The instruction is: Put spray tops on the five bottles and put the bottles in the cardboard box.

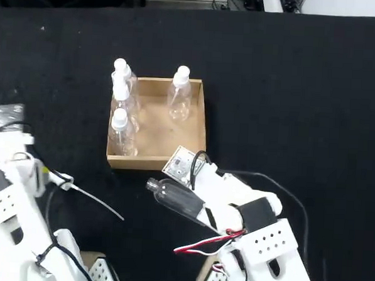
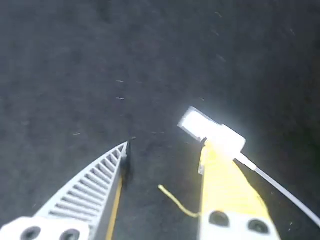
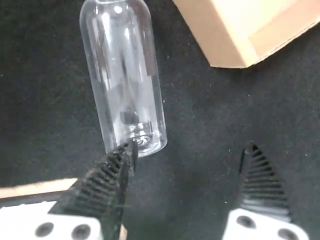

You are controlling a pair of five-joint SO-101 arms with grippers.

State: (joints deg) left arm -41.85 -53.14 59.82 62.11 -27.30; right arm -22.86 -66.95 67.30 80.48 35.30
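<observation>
Right claw (image 3: 190, 150) is held spread, the uncapped bottle (image 3: 122, 75) laid at one fingertip, just off the box (image 1: 155, 163) corner; left claw (image 2: 165, 145) is held spread too, spray top (image 2: 212, 131) at one fingertip

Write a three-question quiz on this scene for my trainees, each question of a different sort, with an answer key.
1. True or false: the cardboard box holds five bottles.
2. How does the uncapped bottle sit?
A) upright inside the box
B) lying on its side on the table
C) standing upright on the table beside the box
3. Fill in the blank: the right hand is ___ (open or shut).

Key
1. False: four capped bottles stand in it.
2. B
3. open
</observation>
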